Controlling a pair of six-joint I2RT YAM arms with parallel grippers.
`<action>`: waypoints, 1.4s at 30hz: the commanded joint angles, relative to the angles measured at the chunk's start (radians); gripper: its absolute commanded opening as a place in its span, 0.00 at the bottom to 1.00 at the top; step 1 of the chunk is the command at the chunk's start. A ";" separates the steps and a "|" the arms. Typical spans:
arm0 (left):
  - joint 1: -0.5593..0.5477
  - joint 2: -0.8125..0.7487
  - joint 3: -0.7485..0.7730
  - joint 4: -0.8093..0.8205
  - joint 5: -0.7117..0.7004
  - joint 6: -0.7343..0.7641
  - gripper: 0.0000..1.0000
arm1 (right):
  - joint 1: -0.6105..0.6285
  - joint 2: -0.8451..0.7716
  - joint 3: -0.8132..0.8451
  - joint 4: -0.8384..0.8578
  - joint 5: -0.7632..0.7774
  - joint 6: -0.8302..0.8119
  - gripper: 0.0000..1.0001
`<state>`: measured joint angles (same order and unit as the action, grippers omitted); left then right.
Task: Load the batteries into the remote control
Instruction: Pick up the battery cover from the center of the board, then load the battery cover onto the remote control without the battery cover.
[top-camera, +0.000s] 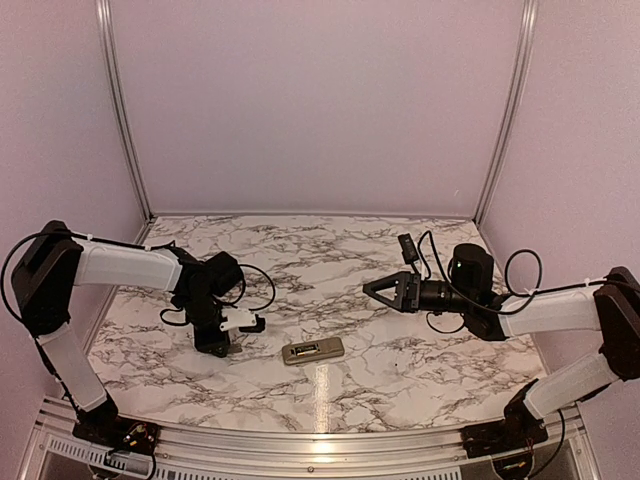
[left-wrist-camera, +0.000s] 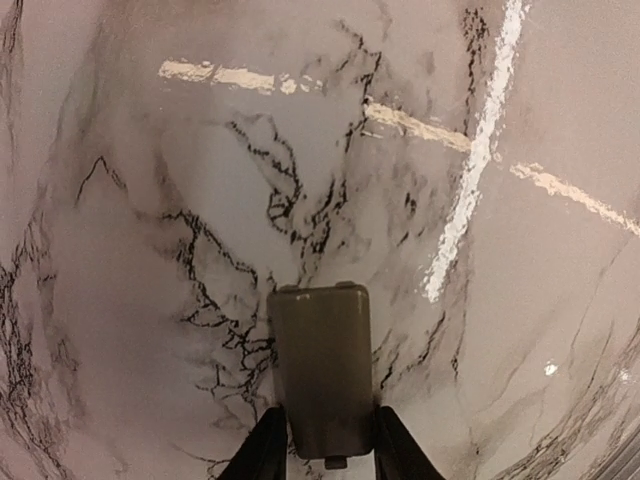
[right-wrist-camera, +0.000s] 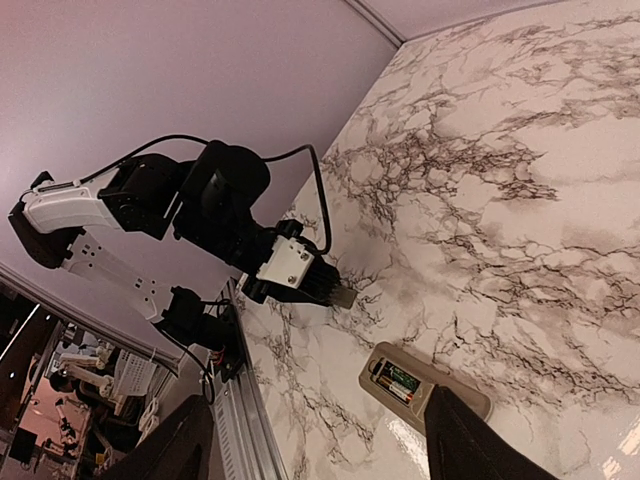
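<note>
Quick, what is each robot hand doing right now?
Left gripper: fingers closed on the grey cover.
Right gripper: fingers open, holding nothing.

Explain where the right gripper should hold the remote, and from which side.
I would grip the remote across its two long edges, at the plain end away from the open battery recess, coming straight down from above. It lies flat with its back up, so only the thin sides can be pinched, and the long edges are the closer pair.
</note>
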<state>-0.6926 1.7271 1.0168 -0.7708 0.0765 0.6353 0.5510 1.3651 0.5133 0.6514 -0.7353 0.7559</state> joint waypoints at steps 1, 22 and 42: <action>-0.012 -0.012 0.033 0.001 -0.031 -0.031 0.29 | -0.006 0.006 0.025 0.008 -0.011 0.000 0.71; -0.255 0.026 0.380 -0.092 -0.060 -0.317 0.17 | -0.006 0.035 0.052 -0.144 0.000 -0.074 0.70; -0.323 0.264 0.580 -0.247 -0.042 -0.304 0.23 | -0.007 0.174 0.062 -0.137 -0.052 -0.057 0.68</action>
<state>-1.0023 1.9450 1.5436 -0.9482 0.0502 0.3222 0.5510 1.5219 0.5472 0.4995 -0.7696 0.6880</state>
